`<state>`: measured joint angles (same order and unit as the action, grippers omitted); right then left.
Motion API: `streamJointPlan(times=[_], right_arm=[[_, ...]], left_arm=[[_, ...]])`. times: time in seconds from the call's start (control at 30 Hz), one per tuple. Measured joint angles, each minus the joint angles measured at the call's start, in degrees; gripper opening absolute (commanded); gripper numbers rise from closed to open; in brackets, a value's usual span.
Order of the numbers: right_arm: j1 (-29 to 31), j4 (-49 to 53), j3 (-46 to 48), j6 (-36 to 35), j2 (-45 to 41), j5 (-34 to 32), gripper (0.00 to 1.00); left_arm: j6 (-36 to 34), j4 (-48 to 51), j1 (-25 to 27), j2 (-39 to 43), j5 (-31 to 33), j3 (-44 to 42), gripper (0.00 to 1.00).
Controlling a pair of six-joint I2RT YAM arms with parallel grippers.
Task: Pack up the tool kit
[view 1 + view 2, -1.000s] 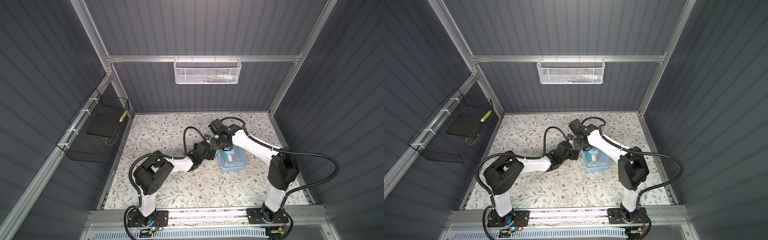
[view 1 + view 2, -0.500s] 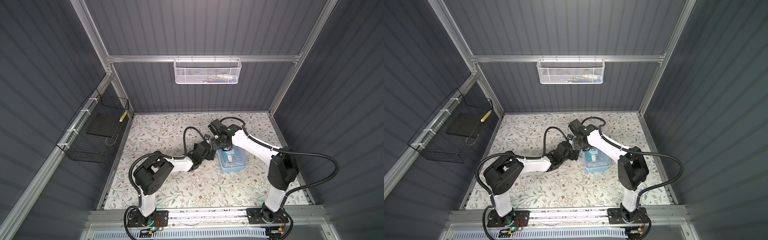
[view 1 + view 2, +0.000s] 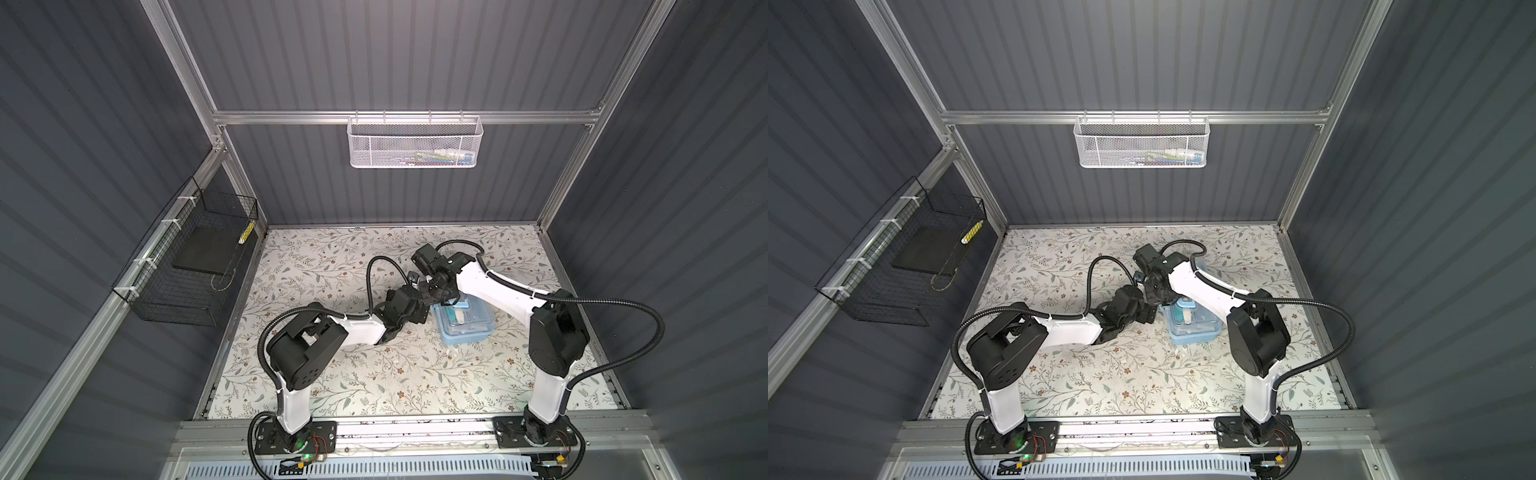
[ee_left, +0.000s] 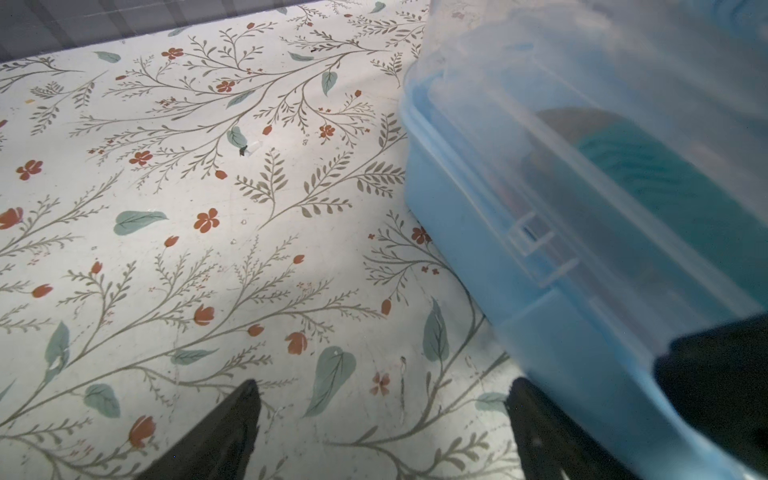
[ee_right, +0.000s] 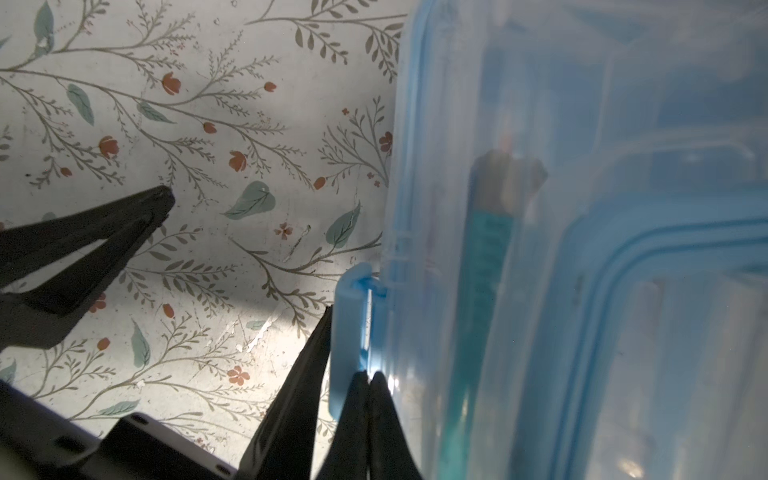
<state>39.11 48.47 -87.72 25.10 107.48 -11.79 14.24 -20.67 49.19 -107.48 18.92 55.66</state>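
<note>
Tool kit, a small light-blue plastic box with a translucent clear lid [image 3: 467,328], sits on the floral-print table mat [image 3: 374,374] right of centre, with both arms crowded at its left side. Right gripper [image 5: 368,376]: jaws pressed fully together, holding nothing, tips butted against the end of the blue latch flap [image 5: 347,332]. Left gripper [image 4: 382,386]: jaws wide and empty, one of its fingers [image 5: 307,361] just beside the latch, the other well clear over the mat. Risks, my read:

- Nothing clamps the light box, so a push on the latch could slide or tip it instead of snapping it.
- The tips could skid off the flap.
- The grippers are close enough to clash.

Latch contact shows only in the right wrist view; in both top views the arms cover it. The left wrist view adds the lid seam, which looks down on the base. Only the top views show the white mesh basket [image 3: 413,143] and black wire basket [image 3: 187,274] on the walls.
</note>
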Motion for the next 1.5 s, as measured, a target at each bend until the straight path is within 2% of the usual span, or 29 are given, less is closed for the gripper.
streamJointPlan(times=[0.47,0.7,0.87,1.0,1.13,1.5], right_arm=[[0.07,0.28,0.02,0.22,-0.07,-0.02,0.06],[0.33,1.38,-0.09,0.44,-2.40,-0.44,0.10],[-0.26,0.90,0.76,0.59,-7.06,-1.42,0.17],[-3.93,-2.64,6.99,0.87,-12.57,0.96,0.20],[-8.35,-5.95,12.81,1.29,-14.97,3.63,0.28],[-11.85,-16.04,17.35,0.33,-15.96,12.13,0.41]], left_arm=[[0.61,-0.98,0.00,0.00,-1.03,0.13,0.95],[1.16,-1.62,-0.02,0.00,-1.46,0.55,0.95],[1.49,-1.62,-0.07,0.00,-1.84,0.55,0.94],[1.49,-1.62,-0.07,0.00,-2.10,0.55,0.94],[1.62,-1.60,-0.09,0.00,-2.51,0.52,0.93],[2.14,-2.01,0.33,0.00,-3.96,0.52,0.92]])
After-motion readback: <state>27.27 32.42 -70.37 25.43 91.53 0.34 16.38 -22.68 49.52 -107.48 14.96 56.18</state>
